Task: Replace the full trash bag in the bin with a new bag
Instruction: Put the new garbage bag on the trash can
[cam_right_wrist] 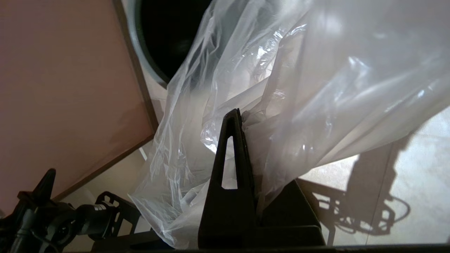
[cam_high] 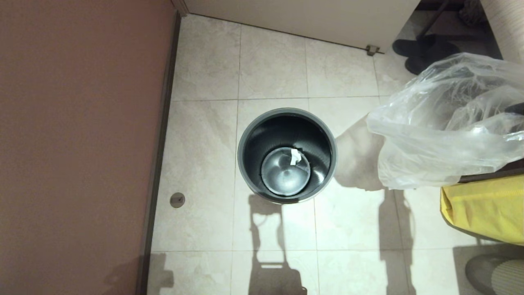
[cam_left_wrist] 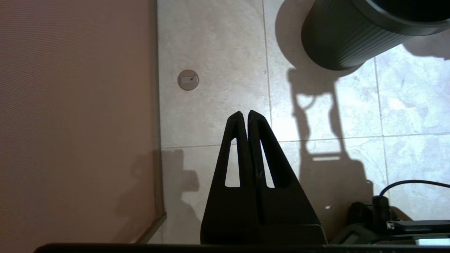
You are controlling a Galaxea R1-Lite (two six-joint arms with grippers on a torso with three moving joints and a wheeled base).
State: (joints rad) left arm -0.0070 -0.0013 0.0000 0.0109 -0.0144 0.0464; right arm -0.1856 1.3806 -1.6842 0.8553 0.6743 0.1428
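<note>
Clear plastic of the new bag is pinched in the closed right gripper, held up right of the bin; the left gripper is kept closed, empty, near the wall.

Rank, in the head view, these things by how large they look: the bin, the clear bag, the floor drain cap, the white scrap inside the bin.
1. new bag, nearer the camera, so unsure
2. bin
3. floor drain cap
4. white scrap, about alike
</note>
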